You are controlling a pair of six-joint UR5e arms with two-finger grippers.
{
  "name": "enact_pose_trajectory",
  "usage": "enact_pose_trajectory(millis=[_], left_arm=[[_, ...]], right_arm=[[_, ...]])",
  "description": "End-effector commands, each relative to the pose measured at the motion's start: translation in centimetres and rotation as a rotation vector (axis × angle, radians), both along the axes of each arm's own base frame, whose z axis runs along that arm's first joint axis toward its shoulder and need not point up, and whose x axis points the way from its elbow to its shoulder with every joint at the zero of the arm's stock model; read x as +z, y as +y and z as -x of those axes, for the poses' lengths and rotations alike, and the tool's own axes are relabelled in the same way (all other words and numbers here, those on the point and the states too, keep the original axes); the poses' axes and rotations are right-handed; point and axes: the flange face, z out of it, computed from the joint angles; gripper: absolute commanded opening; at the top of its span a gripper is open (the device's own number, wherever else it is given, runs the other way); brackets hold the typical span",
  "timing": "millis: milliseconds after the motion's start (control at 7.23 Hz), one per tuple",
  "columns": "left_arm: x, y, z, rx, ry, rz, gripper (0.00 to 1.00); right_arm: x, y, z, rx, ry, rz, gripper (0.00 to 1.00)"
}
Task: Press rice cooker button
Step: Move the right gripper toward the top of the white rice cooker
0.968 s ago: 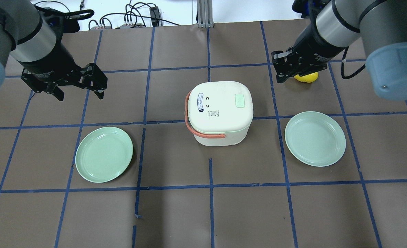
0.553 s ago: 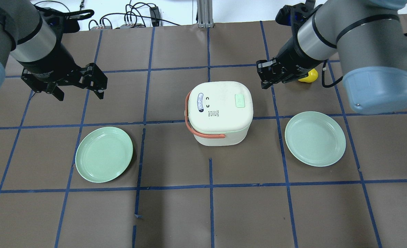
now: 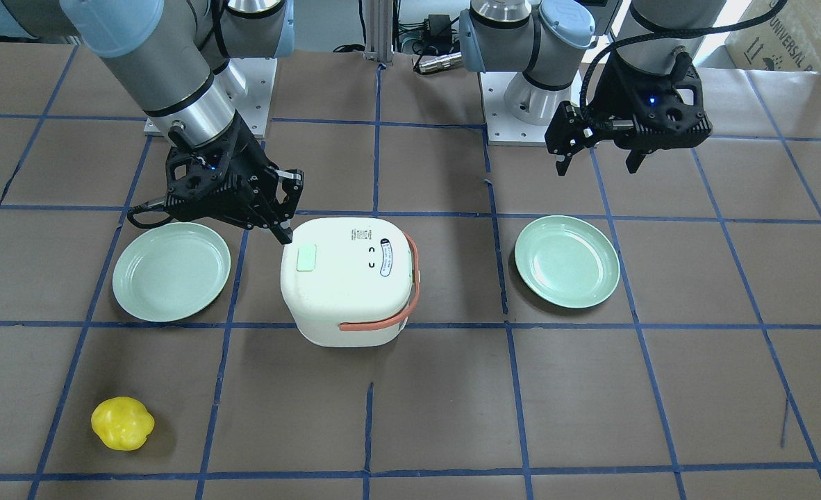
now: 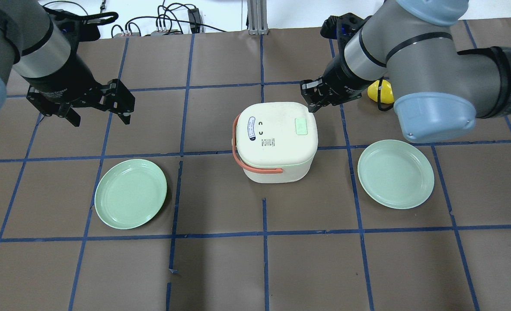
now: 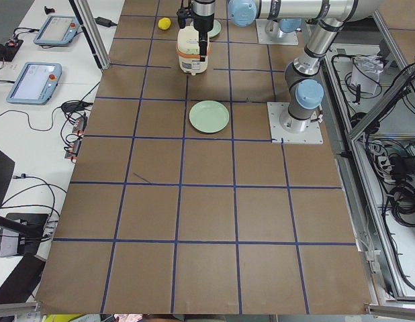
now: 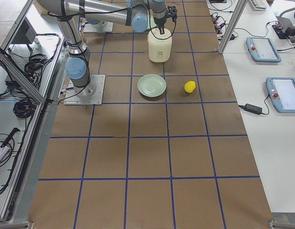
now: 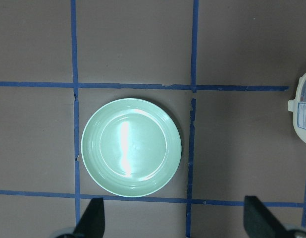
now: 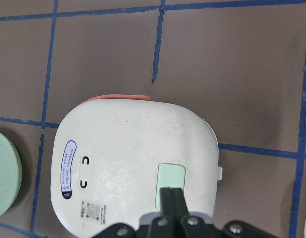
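Note:
The white rice cooker [image 4: 273,142] with an orange handle stands mid-table; it also shows in the front view [image 3: 344,278]. Its pale green button [image 4: 301,126] is on the lid's right side and shows in the right wrist view [image 8: 171,181]. My right gripper [image 4: 310,106] is shut and empty, over the lid's far right corner. In the right wrist view the right gripper [image 8: 170,192] has its closed tips over the button's near edge; I cannot tell whether they touch. My left gripper [image 4: 100,117] is open and empty, far left of the cooker.
One green plate [image 4: 131,193] lies left of the cooker, below the left gripper [image 7: 175,223]. Another plate [image 4: 395,173] lies to the right. A yellow lemon-like object [image 4: 374,91] sits behind the right arm. Cables lie beyond the table's far edge.
My right arm has swung left from beside the yellow object to the cooker's far right lid corner, gripper still shut. The left arm has not moved.

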Motion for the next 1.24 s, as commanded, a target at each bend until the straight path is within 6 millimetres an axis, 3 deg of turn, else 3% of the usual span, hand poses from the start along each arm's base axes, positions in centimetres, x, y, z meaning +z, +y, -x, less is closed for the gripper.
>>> enact_pose_trajectory(millis=[0,415,1106], left_arm=[[0.0,0.0,0.0,0.0,0.0,0.0,1.0],[0.0,0.0,0.0,0.0,0.0,0.0,1.0],[0.0,0.0,0.0,0.0,0.0,0.0,1.0]], right_arm=[[-2.3,-1.3,-1.8,0.029,-0.003,0.021,0.1],[-3.1,-1.4,-2.4,0.043,-0.002,0.019,0.1],[-4.2,-1.2,-1.7,0.044,0.002,0.016,0.1]])
